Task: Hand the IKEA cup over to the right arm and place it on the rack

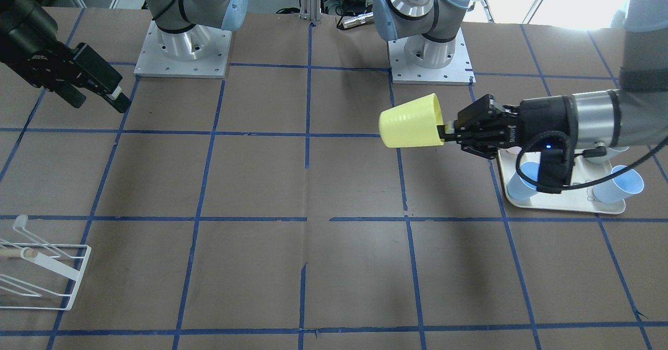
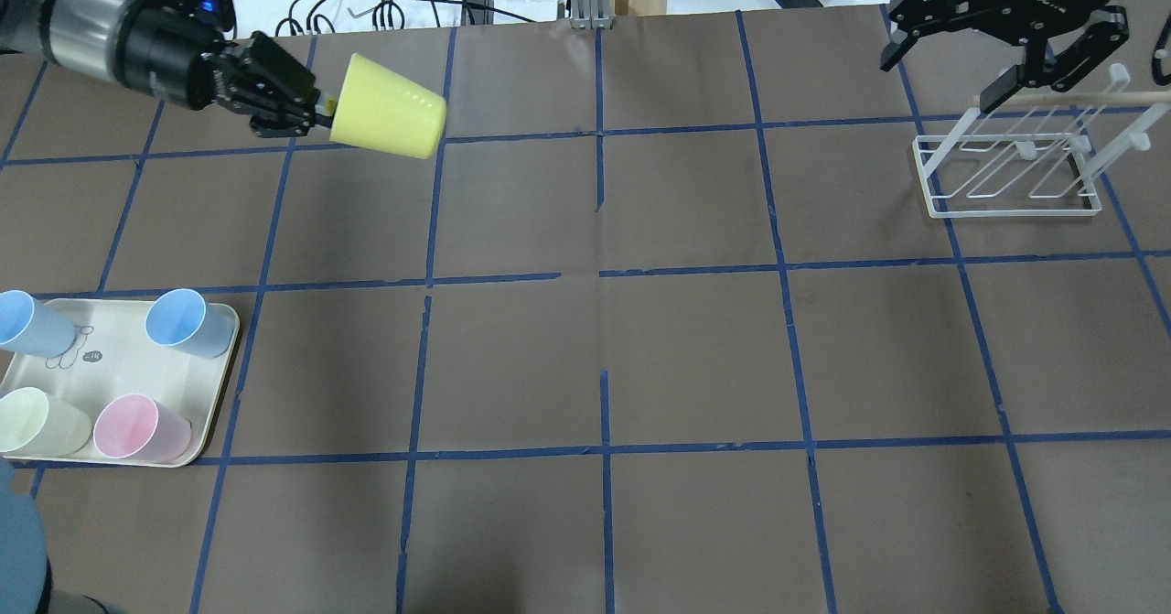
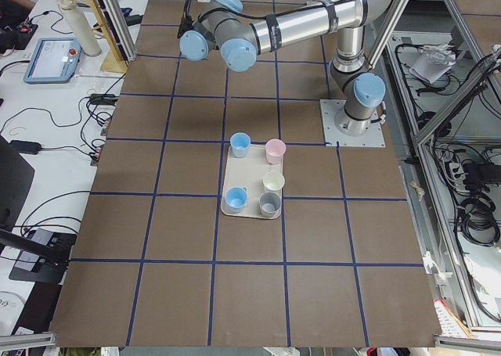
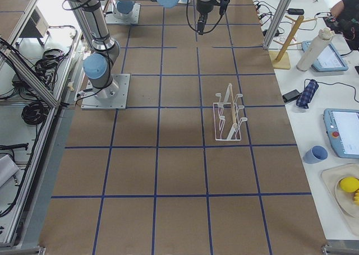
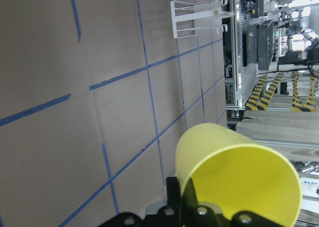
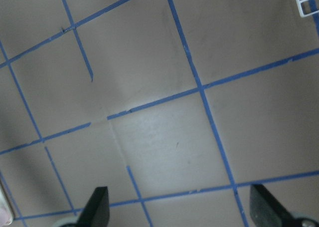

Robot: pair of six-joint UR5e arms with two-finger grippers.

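Up in the top-left corner of the overhead view, the left gripper (image 2: 316, 106) is pinched on the rim of the IKEA cup (image 2: 389, 109), holding it sideways in the air. Its long axis runs across the frame, with the open mouth at the fingers and the closed base pointing toward the right gripper (image 2: 938, 79). That gripper hangs empty at the top right with its jaws spread wide, well apart from the cup and high above the table. I'd say the base end is what gets offered. The cup is bright yellow, matte, tapered and handleless, and looks light.
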